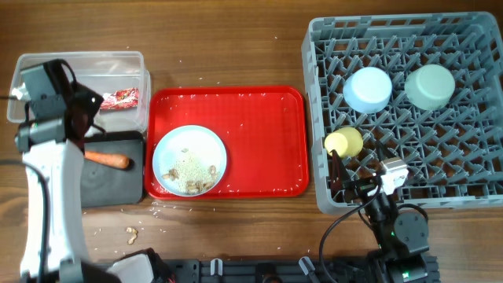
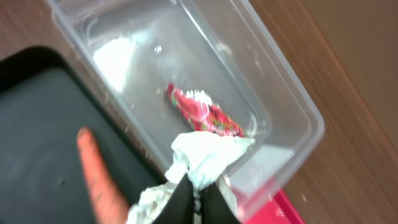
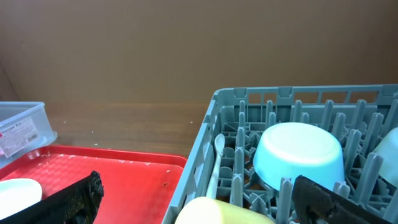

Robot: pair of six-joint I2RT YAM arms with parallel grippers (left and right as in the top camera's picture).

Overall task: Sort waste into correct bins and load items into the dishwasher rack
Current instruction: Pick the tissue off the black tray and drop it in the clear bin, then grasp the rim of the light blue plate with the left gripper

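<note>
Found the left hand (image 2: 196, 190) clenched on the crumpled white tissue (image 2: 208, 152), hanging above the near wall of the clear tub (image 2: 292, 106); could not confirm contact with that wall. Noted the red snack wrapper (image 2: 205, 115) lying inside the tub, just beyond the tissue. Noted the carrot (image 2: 96, 171) lying in the black tray (image 2: 37, 112), beside the tub. Judged the step in hand as binning the tissue with the wrapper. Judged the next move as a short carry further over the tub floor, then a release, to avoid draping the rim or dropping into the black tray.

Moving right, logged the pale-blue plate (image 1: 216, 145) on the red tray (image 1: 267, 134), carrying beige crumbs (image 1: 189, 169); spotted more of them loose on the table (image 1: 236, 47) in front of the black tray. Counted crumbs and plate as not yet sorted.

At far right, logged the rack (image 1: 471, 169) holding the pale-blue bowl (image 1: 368, 89) and the pale-green bowl (image 1: 429, 86), mouth down by the look, and the yellow cup (image 1: 344, 143) near its front left corner. Found the right hand (image 3: 196, 183) released, fingers spread wide, with the cup low between them; could not tell about contact
</note>
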